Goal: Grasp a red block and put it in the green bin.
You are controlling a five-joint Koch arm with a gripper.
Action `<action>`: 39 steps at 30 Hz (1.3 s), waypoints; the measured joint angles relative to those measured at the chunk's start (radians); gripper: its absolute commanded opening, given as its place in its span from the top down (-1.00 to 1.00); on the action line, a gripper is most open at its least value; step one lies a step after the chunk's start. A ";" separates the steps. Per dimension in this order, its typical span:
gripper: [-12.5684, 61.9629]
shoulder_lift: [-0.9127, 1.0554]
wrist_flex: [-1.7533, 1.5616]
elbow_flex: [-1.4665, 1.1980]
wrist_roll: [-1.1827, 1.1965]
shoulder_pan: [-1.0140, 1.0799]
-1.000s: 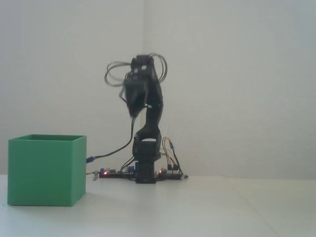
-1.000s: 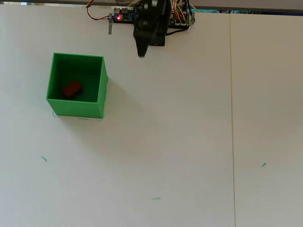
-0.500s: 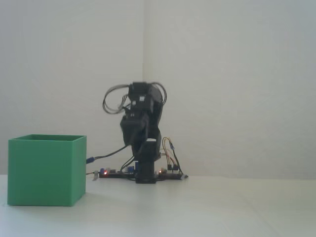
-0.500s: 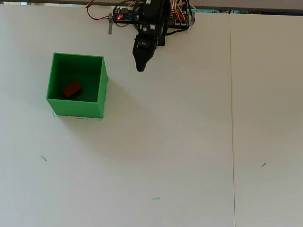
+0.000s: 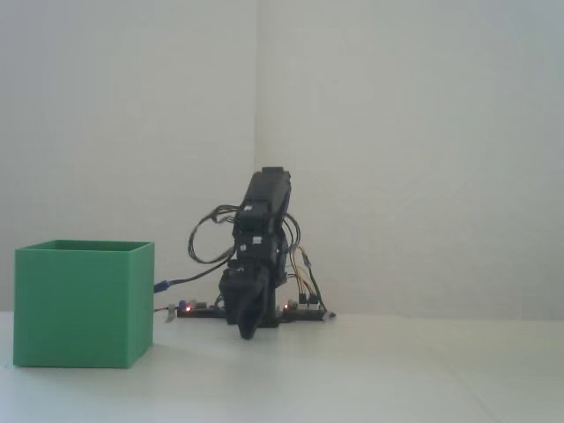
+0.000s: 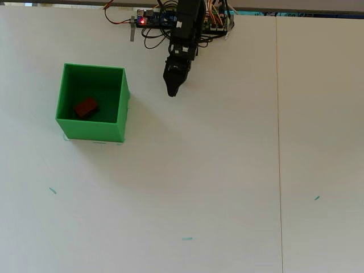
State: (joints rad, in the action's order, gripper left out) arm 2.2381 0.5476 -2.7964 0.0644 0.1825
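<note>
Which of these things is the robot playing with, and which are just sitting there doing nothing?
Part of the job:
- small matte red rectangular block, lying inside the bin
- large matte green cube-shaped bin
- the arm's black tool, tip low over the table

Just lying about:
- circuit board with a red light
- small teal marks on the white table

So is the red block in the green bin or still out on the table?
In. The overhead view shows the red block lying on the floor of the green bin, toward its lower left; the end effector is away from it.
</note>
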 measured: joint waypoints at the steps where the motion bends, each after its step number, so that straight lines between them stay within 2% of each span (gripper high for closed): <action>1: -0.32 0.000 -0.091 -0.043 0.000 0.000; 9: -0.30 0.000 -0.577 -0.282 -0.008 0.002; 16: -0.30 0.000 -0.592 -0.282 -0.012 -0.008; 22: -0.30 0.000 -0.592 -0.282 -0.011 -0.118; 31: -0.27 0.000 -0.592 -0.282 -0.005 -0.130; 39: -0.27 0.000 -0.592 -0.282 -0.003 -0.221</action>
State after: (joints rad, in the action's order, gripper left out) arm 2.2381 -0.0445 -3.0787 0.0614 -0.0383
